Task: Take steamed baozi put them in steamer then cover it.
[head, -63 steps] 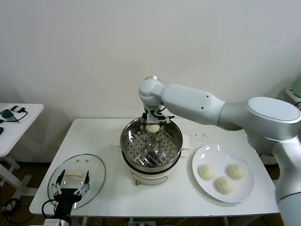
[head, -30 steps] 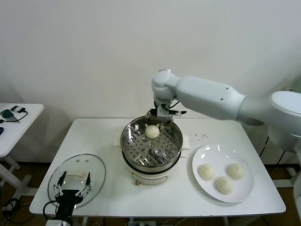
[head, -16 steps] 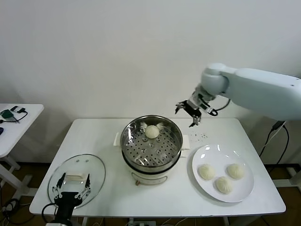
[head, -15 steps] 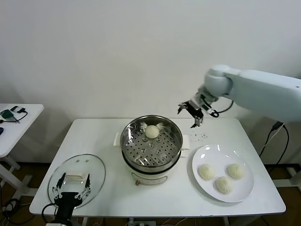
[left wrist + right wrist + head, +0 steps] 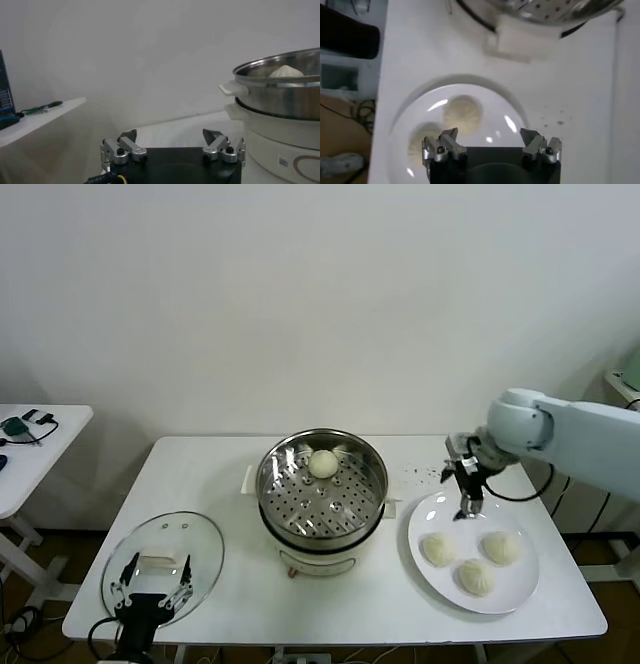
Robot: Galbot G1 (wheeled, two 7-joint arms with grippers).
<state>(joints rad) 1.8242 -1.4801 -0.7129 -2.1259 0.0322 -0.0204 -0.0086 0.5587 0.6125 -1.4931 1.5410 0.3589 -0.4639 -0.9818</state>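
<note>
As we scan from the left side of the table [image 5: 230,484], our left gripper [image 5: 151,594] comes first, parked at the near left edge well above the glass cover [image 5: 163,560], which lies flat on the table beside the steamer [image 5: 322,489]. In the left wrist view its fingers [image 5: 122,149] are spread apart with nothing between them.

Moving to the middle, the steel steamer sits on its white base, uncovered, with one baozi [image 5: 323,463] resting on the perforated floor toward the far side.

Further right is a white plate [image 5: 520,589] holding three more baozi: one on the side nearest the steamer [image 5: 439,548], one at the near edge [image 5: 476,577] and one to the right [image 5: 501,547].

Our right gripper [image 5: 466,506] hangs high above the plate's far part, released and empty; the right wrist view shows its two fingers [image 5: 443,146] wide apart over the plate.

We judge one of four buns is placed, and the next pick turns on this: the bun nearest the steamer lies just toward us from the right gripper and below it, so the right arm is plainly the nearer one. The buns are round, so no particular finger alignment seems needed.
</note>
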